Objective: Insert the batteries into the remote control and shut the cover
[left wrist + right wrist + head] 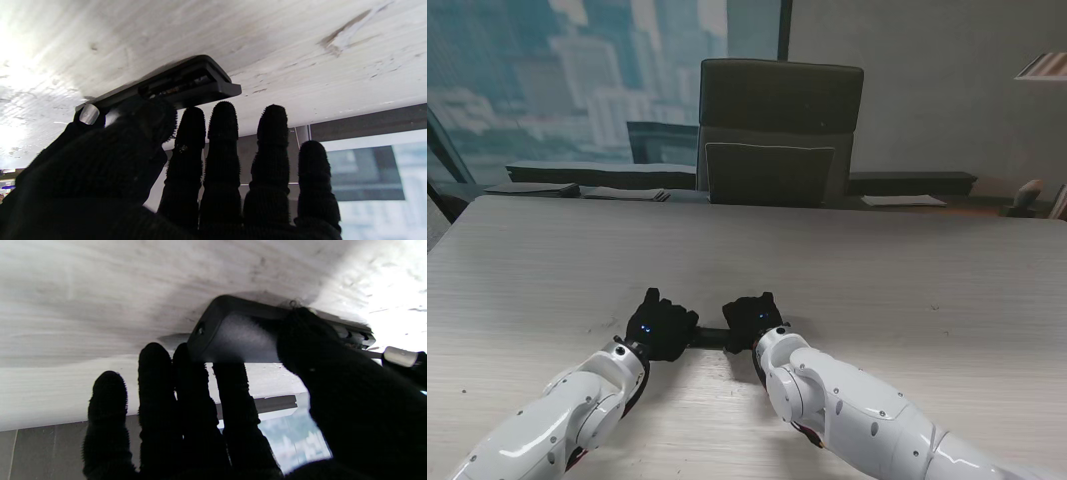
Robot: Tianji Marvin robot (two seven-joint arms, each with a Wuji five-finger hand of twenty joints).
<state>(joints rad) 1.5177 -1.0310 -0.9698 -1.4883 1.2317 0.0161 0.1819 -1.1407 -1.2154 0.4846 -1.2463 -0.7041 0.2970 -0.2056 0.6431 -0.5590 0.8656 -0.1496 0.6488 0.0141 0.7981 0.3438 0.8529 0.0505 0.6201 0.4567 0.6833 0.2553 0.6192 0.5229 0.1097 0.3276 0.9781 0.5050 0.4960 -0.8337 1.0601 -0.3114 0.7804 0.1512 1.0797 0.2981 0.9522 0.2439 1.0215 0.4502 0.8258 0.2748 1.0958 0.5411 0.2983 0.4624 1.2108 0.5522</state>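
Both our left hand (663,327) and right hand (749,318) gripped the remote control (186,83); its open compartment wanted batteries next, we judged.

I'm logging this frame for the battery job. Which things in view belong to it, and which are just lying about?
Belongs to the job:
- remote control, held between both hands, battery bay open
- left hand
- right hand
- a small silvery cylinder, possibly a battery; hard to tell

Just lying about:
- chair beyond the table
- papers on the far ledge
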